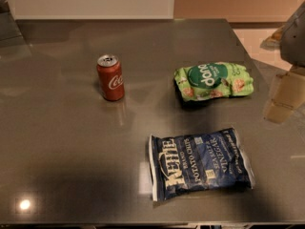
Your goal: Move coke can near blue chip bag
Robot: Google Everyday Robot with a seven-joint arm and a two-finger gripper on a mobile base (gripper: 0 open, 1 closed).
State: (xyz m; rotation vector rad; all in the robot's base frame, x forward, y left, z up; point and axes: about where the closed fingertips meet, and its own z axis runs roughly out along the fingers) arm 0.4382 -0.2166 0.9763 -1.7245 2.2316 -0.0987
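The coke can is red with white script and a silver top. It stands upright on the grey table, left of centre. The blue chip bag is dark navy with white Kettle lettering and lies flat at the front right of the table, well apart from the can. My gripper hangs at the right edge of the view, beyond the table's right side, far from the can and holding nothing that I can see.
A smaller green snack bag lies on the table to the right of the can and behind the blue bag. The table's right edge runs close to the gripper. A white wall panel stands behind the table.
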